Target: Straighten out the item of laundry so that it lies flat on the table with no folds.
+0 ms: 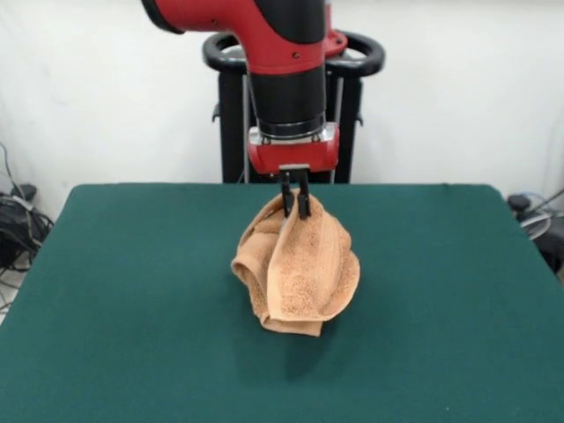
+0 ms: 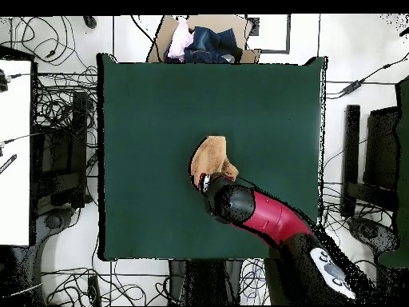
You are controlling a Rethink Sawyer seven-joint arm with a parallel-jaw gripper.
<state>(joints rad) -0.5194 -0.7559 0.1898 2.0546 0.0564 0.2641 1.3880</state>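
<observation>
- Orange-tan towel (image 1: pixel 298 269) hangs bunched from the gripper (image 1: pixel 295 204), pinched at its top.
- Suggest dragging sideways low over the tabletop (image 1: pixel 106 291) so folds unroll.

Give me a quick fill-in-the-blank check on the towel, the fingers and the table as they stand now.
1. The gripper is shut on the ____ of the towel.
2. The towel hangs bunched, its lower end clear of the ____ table.
3. The towel is ____ in colour.
4. The arm is black and ____.

Missing words: top; green; orange-tan; red
</observation>
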